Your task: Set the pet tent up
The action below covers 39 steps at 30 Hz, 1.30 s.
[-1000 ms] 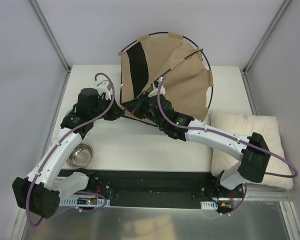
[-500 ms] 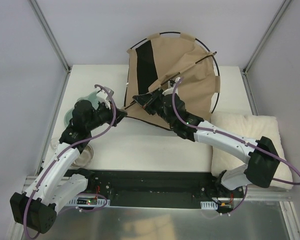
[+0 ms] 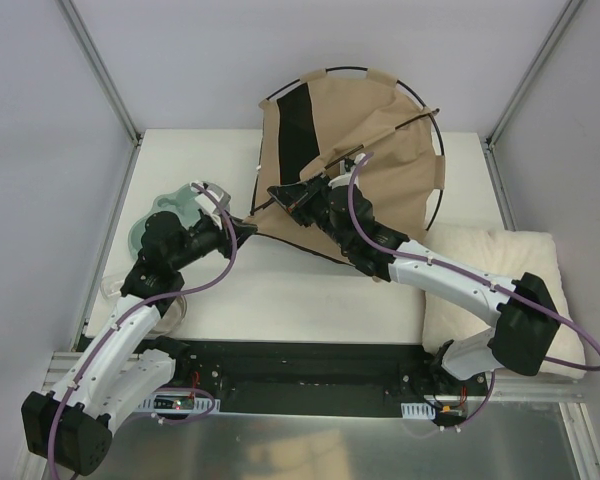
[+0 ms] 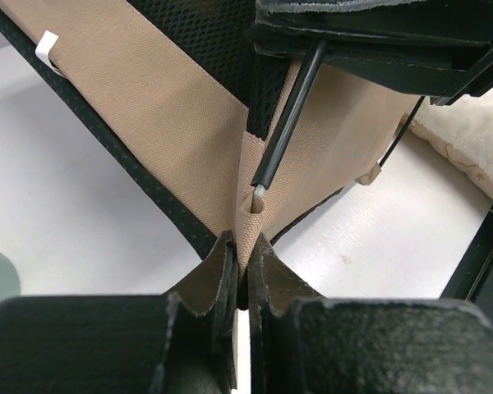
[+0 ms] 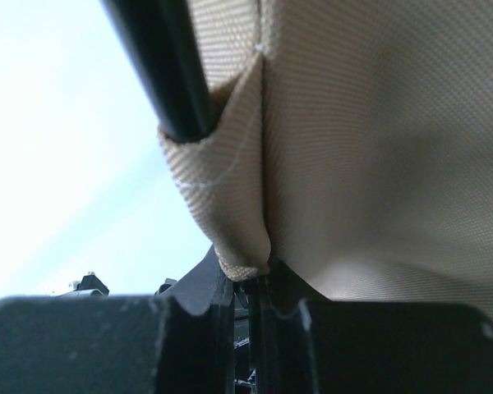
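Observation:
The pet tent (image 3: 370,150) is a tan fabric sheet with a black panel and thin black poles (image 3: 435,150), raised at the back of the table. My left gripper (image 3: 248,226) is shut on the tent's near corner. The left wrist view shows its jaws (image 4: 245,263) pinching a tan fabric pocket (image 4: 248,215) that the tip of a pole (image 4: 286,115) enters. My right gripper (image 3: 286,196) is shut on the tent just behind it. The right wrist view shows it (image 5: 248,283) pinching a pocket (image 5: 222,189) with a pole (image 5: 160,66) in it.
A fluffy cream cushion (image 3: 505,290) lies at the right and also shows in the left wrist view (image 4: 476,131). A pale green object (image 3: 163,213) sits by the left arm. A steel bowl (image 3: 168,308) is mostly hidden under that arm.
Both grippers have carried the tent corner a little to the right and back. The left arm has swung and uncovered the green object, and it now covers most of the bowl.

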### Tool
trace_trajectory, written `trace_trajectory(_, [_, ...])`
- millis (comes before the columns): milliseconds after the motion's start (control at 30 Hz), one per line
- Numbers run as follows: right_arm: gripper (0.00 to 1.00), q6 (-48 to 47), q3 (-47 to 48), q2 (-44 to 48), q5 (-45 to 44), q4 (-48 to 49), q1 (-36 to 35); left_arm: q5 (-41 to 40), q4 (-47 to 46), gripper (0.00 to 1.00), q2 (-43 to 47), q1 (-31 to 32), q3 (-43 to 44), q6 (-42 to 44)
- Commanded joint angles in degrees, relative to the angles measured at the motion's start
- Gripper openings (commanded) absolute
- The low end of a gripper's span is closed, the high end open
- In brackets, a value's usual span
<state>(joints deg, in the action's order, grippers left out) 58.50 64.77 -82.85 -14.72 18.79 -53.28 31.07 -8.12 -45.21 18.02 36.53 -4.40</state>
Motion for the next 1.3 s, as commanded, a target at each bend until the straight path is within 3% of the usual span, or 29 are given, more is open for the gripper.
trace_trajectory(0, [0.0, -0.31, -0.61, 2.25, -8.22, 0.73, 3.79, -0.57, 2.06, 0.0, 0.65, -0.44, 1.26, 1.42])
trace_trajectory(467, [0.0, -3.83, 0.27, 0.41, -7.6, -1.82, 3.0, -0.92, 1.97, 0.0, -0.14, -0.44, 3.54, 0.54])
trace_trajectory(1267, [0.0, -14.64, 5.71, -4.42, -9.62, -4.71, -4.64, -0.13, 3.2, 0.0, -1.55, -0.36, 7.41, -1.75])
